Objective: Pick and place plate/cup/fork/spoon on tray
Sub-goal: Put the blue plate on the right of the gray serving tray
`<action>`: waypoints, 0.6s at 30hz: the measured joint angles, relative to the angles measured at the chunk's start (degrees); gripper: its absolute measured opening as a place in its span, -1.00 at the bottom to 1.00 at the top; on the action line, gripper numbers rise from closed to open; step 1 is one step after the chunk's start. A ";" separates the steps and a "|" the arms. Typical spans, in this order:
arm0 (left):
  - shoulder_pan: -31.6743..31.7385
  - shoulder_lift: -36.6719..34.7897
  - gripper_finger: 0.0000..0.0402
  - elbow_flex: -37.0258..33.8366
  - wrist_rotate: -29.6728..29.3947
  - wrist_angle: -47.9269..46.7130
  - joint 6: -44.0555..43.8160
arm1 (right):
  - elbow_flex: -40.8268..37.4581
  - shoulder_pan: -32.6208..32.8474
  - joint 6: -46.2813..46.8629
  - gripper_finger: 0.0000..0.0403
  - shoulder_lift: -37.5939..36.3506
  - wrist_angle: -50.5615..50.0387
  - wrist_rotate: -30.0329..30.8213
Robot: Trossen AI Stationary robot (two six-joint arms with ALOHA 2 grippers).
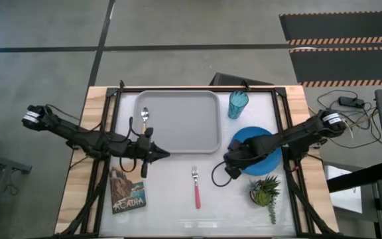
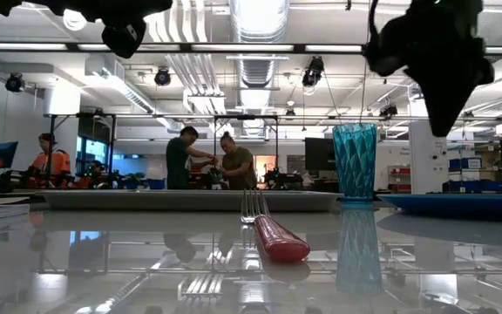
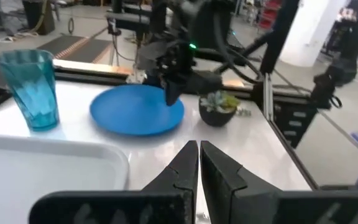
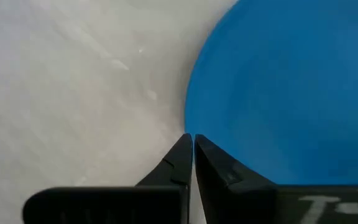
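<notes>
With its fingers together at the edge of the plate (image 4: 291, 87), the right gripper (image 4: 188, 146) may slide off or push the plate away from the tray (image 1: 178, 123) rather than lift it; the left gripper (image 3: 199, 155), also closed, waits beside the tray.

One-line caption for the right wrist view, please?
Right gripper, fingers shut, poised at the blue plate's rim above the white tabletop.

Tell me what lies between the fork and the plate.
Bare white tabletop only, in the high view: nothing lies between the fork and the plate except the right gripper overhead.
</notes>
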 joint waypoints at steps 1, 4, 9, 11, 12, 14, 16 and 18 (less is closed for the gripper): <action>-0.33 0.00 -1.00 -0.04 0.01 -0.15 0.00 | -0.01 -0.50 -1.11 -0.96 0.59 0.09 0.06; -0.81 -0.04 -1.00 -0.04 0.08 -0.09 0.26 | -1.08 -2.03 -4.28 -0.96 2.13 0.35 0.46; -0.77 -0.37 -1.00 -0.04 0.06 -0.31 0.20 | -4.06 -3.68 -7.56 -0.96 3.39 2.56 0.91; -0.81 -0.36 -1.00 -0.04 0.06 -0.53 0.06 | -4.92 -3.96 -7.62 -0.96 3.86 2.73 0.90; -0.81 -0.34 -1.00 -0.04 0.06 -0.49 0.04 | -5.10 -3.98 -7.78 -0.96 3.98 3.03 0.92; -0.81 -0.31 -1.00 -0.04 0.06 -0.48 0.04 | -5.15 -3.97 -8.74 -0.96 3.90 3.62 0.58; -0.81 -0.28 -1.00 -0.04 0.06 -0.51 -0.02 | -5.15 -3.96 -8.70 -0.94 3.58 4.62 -0.09; -0.81 -0.28 -1.00 -0.04 0.06 -0.48 -0.05 | -5.21 -4.09 -7.26 -0.89 3.13 6.13 -1.53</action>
